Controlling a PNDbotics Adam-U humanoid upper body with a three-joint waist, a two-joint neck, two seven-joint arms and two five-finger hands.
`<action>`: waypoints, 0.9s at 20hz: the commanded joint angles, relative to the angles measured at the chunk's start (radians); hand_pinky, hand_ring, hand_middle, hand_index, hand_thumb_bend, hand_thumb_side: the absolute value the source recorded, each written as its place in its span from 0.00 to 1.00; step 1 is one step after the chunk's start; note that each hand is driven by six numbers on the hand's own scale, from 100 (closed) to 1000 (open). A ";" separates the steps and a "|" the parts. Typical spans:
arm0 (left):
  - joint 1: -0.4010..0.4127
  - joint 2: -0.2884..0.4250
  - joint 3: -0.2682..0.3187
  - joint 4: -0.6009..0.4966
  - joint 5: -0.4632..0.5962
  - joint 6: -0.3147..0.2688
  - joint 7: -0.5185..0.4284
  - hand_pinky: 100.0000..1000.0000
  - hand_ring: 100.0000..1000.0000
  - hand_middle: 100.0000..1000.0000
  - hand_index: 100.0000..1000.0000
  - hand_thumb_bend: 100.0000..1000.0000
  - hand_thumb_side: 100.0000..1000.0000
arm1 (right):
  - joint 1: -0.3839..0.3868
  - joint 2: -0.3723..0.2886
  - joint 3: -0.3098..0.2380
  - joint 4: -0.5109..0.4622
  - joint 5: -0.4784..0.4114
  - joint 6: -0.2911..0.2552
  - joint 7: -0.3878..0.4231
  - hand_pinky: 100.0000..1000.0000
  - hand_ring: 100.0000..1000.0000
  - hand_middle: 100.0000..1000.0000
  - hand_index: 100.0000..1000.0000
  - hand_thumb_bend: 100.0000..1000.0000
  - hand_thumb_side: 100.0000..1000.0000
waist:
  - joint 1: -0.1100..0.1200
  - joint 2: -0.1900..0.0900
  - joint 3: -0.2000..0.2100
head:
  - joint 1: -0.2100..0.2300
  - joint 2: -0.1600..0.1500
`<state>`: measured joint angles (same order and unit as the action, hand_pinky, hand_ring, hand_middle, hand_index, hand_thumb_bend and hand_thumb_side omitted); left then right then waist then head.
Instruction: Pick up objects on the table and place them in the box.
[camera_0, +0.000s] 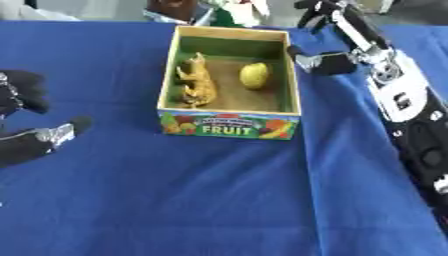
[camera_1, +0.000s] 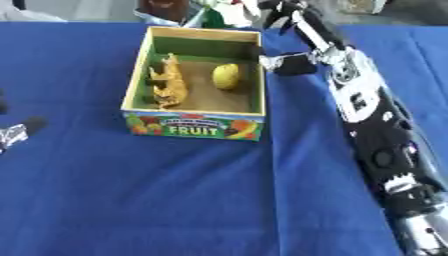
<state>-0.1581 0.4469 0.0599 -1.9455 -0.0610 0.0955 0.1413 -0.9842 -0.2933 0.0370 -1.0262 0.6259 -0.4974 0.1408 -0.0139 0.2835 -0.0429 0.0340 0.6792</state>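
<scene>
Box (camera_0: 229, 125) sits at 12 o'clock on the blue table (camera_0: 219, 200), "FRUIT" label facing the robot. Inside: yellow lemon (camera_0: 255, 75) on the right, tan toy animal (camera_0: 198, 82) on the left, apart. Right hand (camera_0: 337, 30) at 1 o'clock beside the box's far right corner, fingers bent, holding nothing. Left hand (camera_0: 31, 120) at 9 o'clock, relaxed, empty.

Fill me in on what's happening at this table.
A humanoid robot is clearing a blue table into a wooden box labelled FRUIT. Inside it lie a yellow lemon and a tan toy animal. The right robot hand is beside the box's far right corner, holding nothing visible. The left robot hand sits at the left edge, away from the box.
</scene>
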 joint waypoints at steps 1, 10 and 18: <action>-0.001 0.005 0.017 -0.012 -0.005 -0.001 0.008 0.45 0.41 0.43 0.61 0.80 0.01 | 0.013 -0.065 -0.015 -0.078 -0.059 0.005 0.007 0.57 0.74 0.56 0.88 0.11 0.14 | 0.003 -0.015 -0.005 | 0.008 -0.014; 0.015 -0.003 0.030 -0.006 -0.008 -0.001 0.039 0.44 0.40 0.42 0.60 0.80 0.01 | 0.224 -0.199 -0.077 -0.280 -0.363 0.045 -0.002 0.60 0.79 0.59 0.88 0.00 0.00 | -0.013 -0.008 -0.030 | 0.041 -0.011; 0.029 -0.018 0.038 -0.002 -0.008 -0.001 0.064 0.44 0.40 0.42 0.59 0.80 0.01 | 0.439 -0.203 -0.201 -0.396 -0.513 0.114 0.008 0.59 0.82 0.63 0.89 0.00 0.00 | -0.013 -0.005 -0.042 | 0.055 -0.007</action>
<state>-0.1262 0.4205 0.0845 -1.9388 -0.0638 0.0958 0.1974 -0.5369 -0.4691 -0.1387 -1.3865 0.1342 -0.3918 0.1527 -0.0268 0.2938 -0.0848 0.0856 0.6757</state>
